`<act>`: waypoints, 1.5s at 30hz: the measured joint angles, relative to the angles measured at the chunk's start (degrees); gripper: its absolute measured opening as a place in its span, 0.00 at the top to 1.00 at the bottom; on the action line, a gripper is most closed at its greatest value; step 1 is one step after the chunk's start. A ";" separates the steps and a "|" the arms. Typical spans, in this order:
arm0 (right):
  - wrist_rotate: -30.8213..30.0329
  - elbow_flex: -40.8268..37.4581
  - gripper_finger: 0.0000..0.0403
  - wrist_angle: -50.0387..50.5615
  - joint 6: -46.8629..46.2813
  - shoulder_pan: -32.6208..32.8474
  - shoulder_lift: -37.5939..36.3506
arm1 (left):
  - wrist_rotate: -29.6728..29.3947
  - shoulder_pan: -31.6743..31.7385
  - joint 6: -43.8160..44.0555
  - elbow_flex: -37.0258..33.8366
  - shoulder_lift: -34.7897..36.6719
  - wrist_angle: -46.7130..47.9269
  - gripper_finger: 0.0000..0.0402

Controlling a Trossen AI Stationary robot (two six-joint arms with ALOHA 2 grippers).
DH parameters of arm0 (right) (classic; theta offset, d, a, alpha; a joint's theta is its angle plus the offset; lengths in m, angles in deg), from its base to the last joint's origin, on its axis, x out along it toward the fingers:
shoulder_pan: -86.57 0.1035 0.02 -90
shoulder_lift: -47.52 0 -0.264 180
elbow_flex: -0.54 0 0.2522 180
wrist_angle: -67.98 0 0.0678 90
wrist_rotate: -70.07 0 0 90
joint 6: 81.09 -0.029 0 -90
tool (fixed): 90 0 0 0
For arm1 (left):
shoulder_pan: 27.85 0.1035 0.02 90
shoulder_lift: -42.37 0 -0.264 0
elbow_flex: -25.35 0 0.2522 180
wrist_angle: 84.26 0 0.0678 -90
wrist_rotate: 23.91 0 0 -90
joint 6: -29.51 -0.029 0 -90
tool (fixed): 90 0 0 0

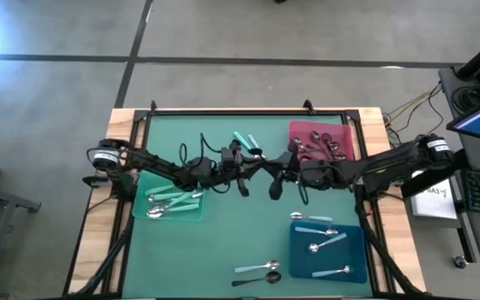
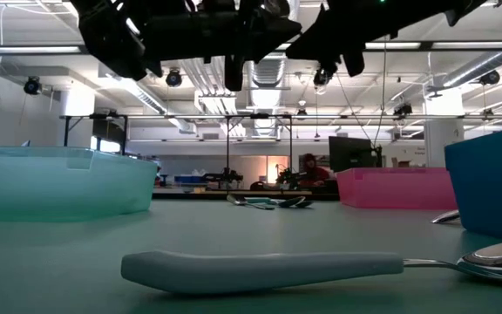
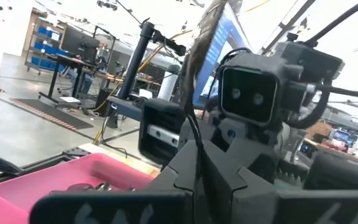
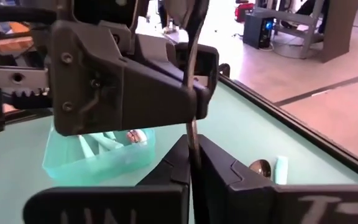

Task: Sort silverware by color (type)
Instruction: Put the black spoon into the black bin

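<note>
My left gripper (image 1: pixel 251 163) and my right gripper (image 1: pixel 280 172) meet tip to tip above the table's middle, both shut on one thin dark all-metal spoon (image 4: pixel 193 74). In the left wrist view the spoon (image 3: pixel 199 68) rises from between my own fingers, in front of the right gripper. A teal tray (image 1: pixel 192 215) holds teal-handled spoons. A pink tray (image 1: pixel 300 132) holds dark spoons, and a blue tray (image 1: pixel 300 254) holds pale blue ones. Two teal spoons (image 1: pixel 244 139) lie loose near the far edge. A pale blue spoon (image 1: pixel 257 267) and a dark spoon (image 1: pixel 252 280) lie near the near edge. My left gripper pinches the spoon's thin shaft (image 4: pixel 194 102) between its two fingers, coming level from the table's left, fingers across the shaft. The spoon is lifted clear of the table. My right gripper pinches the same shaft (image 4: pixel 192 140) between its fingers (image 4: pixel 229 171), close beside the left gripper's hold, coming level from the table's right. The bowl end (image 4: pixel 180 9) sticks out past both grippers.
A loose pale blue spoon lies on the green mat (image 1: pixel 223 242) between the pink and blue trays. In the low view the nearer pale blue spoon (image 2: pixel 260 266) lies close in front, with the teal tray (image 2: pixel 59 179), pink tray (image 2: pixel 390 187) and blue tray (image 2: pixel 491 179) behind. A person sits far back in the room.
</note>
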 joint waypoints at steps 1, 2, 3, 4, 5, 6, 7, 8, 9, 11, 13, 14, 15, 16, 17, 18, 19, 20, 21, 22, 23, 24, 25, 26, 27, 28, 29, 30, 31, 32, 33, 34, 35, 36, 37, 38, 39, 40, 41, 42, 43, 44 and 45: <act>0.19 0.00 0.98 1.21 0.04 -0.31 -0.96 | 0.02 0.02 0.00 0.04 0.00 -0.02 1.00; 0.42 0.00 0.98 2.35 0.09 -0.61 -2.01 | -0.09 0.04 0.02 0.04 0.00 0.02 1.00; 0.55 0.00 0.98 3.36 0.07 -0.81 -3.07 | -0.13 0.09 0.02 0.07 0.01 0.00 1.00; -0.53 -0.01 0.98 4.47 -0.22 -0.99 -4.11 | -0.08 0.11 -0.13 -0.02 0.02 0.08 1.00; -2.15 -0.02 0.98 5.28 -0.38 -1.38 -5.13 | 0.21 -0.02 -0.21 -0.14 0.02 0.31 1.00; -3.15 0.02 0.98 5.88 -0.55 -1.77 -6.24 | 0.53 -0.15 -0.28 -0.14 0.02 0.42 1.00; -4.22 0.04 0.98 6.93 -0.85 -2.07 -7.14 | 0.75 -0.21 -0.42 -0.14 0.02 0.48 1.00; -4.64 0.04 0.98 8.20 -1.02 -2.24 -7.73 | 1.06 -0.24 -0.44 -0.14 0.02 0.33 1.00; -4.92 0.04 0.98 9.57 -1.03 -2.43 -8.54 | 1.07 -0.15 -0.44 -0.14 0.02 0.13 1.00; -5.94 0.04 0.98 13.63 -0.13 -3.13 -9.78 | 1.33 0.00 -0.44 -0.14 0.04 0.26 1.00; -8.62 0.26 0.98 18.69 -0.28 -4.77 -11.76 | 1.74 -0.09 -0.42 -0.14 0.04 0.24 1.00; -9.97 0.40 0.98 21.05 -1.04 -5.82 -12.78 | 2.08 -0.13 -0.42 -0.14 0.09 0.18 1.00; -10.81 0.44 0.98 23.79 -1.84 -6.96 -13.80 | 2.62 -0.13 -0.41 -0.14 0.11 0.13 1.00; -11.22 0.44 0.98 27.21 -3.07 -8.11 -14.55 | 3.01 -0.17 -0.39 -0.14 0.11 0.05 1.00; -11.17 0.44 0.98 30.82 -4.09 -9.53 -15.21 | 3.08 -0.20 -0.39 -0.14 0.14 0.11 1.00; -10.70 0.42 0.98 34.25 -5.39 -11.15 -15.60 | 3.08 -0.17 -0.42 -0.14 0.21 0.11 1.00; -10.67 0.42 0.98 37.42 -6.29 -12.72 -15.83 | 3.07 -0.12 -0.42 -0.14 0.28 0.08 1.00; -10.79 0.39 0.98 40.76 -7.44 -14.27 -16.03 | 3.08 -0.11 -0.42 -0.14 0.33 0.00 1.00; -11.12 0.37 0.98 43.96 -8.15 -15.91 -16.15 | 3.06 -0.11 -0.42 -0.14 0.36 -0.04 1.00; -11.14 0.37 0.98 47.00 -9.01 -17.35 -16.15 | 3.06 -0.09 -0.42 -0.14 0.48 0.11 1.00; -11.07 0.37 0.98 49.92 -9.53 -18.83 -15.97 | 3.06 -0.09 -0.42 -0.14 0.58 0.14 1.00; -10.77 0.35 0.98 52.81 -10.21 -20.23 -15.60 | 3.08 -0.10 -0.42 -0.14 0.65 0.09 1.00; -10.63 0.16 0.98 55.41 -10.96 -21.58 -15.11 | 3.10 -0.11 -0.42 -0.14 0.91 0.09 1.00; -10.45 -0.04 0.98 57.70 -11.77 -22.75 -14.63 | 3.10 -0.11 -0.42 -0.14 1.10 0.07 1.00; -9.83 -0.24 0.98 59.39 -12.05 -23.72 -14.22 | 3.09 -0.11 -0.42 -0.14 1.31 -0.03 1.00; -9.01 -0.42 0.98 60.35 -12.22 -24.48 -13.92 | 3.10 -0.11 -0.42 -0.14 1.59 0.03 1.00; -7.79 -0.51 0.98 60.91 -12.41 -24.92 -13.70 | 3.10 -0.11 -0.42 -0.14 1.95 0.16 1.00; -5.97 -0.63 0.98 61.13 -12.44 -25.18 -13.37 | 3.10 -0.11 -0.42 -0.16 2.27 0.20 1.00; -4.05 -0.81 0.98 61.24 -12.42 -25.18 -13.09 | 3.12 -0.11 -0.42 -0.14 2.70 0.23 1.00; -2.59 -0.94 0.98 61.40 -12.42 -25.16 -12.84 | 3.16 -0.11 -0.42 -0.16 3.18 0.63 1.00; -1.48 -0.96 0.98 61.44 -12.42 -25.14 -12.57 | 3.42 -0.11 -0.42 -0.16 3.59 1.05 1.00; -0.79 -0.96 0.98 61.36 -12.44 -25.11 -12.49 | 4.18 -0.10 -0.39 -0.16 4.03 1.61 1.00; 0.30 -0.79 0.98 61.66 -12.44 -25.11 -12.43 | 4.97 -0.09 -0.39 -0.16 4.31 1.98 1.00; 1.98 -0.53 0.98 62.14 -12.44 -25.12 -12.29 | 6.10 -0.07 -0.39 -0.18 4.62 2.49 1.00; 3.35 -0.35 0.97 62.46 -12.43 -25.12 -12.21 | 7.19 -0.09 -0.39 -0.18 4.89 3.19 1.00; 4.77 -0.33 0.96 62.71 -12.44 -25.12 -12.22 | 8.37 -0.09 -0.39 -0.18 4.99 3.51 1.00; 6.08 -0.33 0.95 63.23 -12.44 -25.12 -12.24 | 9.33 -0.09 -0.39 -0.18 5.21 4.30 1.00; 7.27 -0.31 0.94 63.65 -12.42 -25.12 -12.32 | 9.73 -0.08 -0.39 -0.18 5.29 5.03 1.00; 7.99 -0.20 0.92 64.17 -12.44 -25.12 -12.33 | 10.18 -0.09 -0.39 -0.18 5.38 6.15 1.00; 8.19 -0.13 0.90 64.83 -12.42 -25.12 -12.32 | 10.33 -0.09 -0.38 -0.17 5.46 7.51 1.00; 8.26 -0.13 0.88 65.64 -12.41 -25.12 -12.31 | 10.32 -0.07 -0.38 -0.18 5.49 8.76 0.99; 8.25 -0.13 0.85 66.38 -12.30 -25.12 -12.25 | 10.32 -0.03 -0.39 -0.17 5.54 10.06 0.98; 8.27 -0.13 0.82 66.64 -12.18 -25.12 -12.20 | 10.32 -0.02 -0.38 -0.18 5.57 11.29 0.97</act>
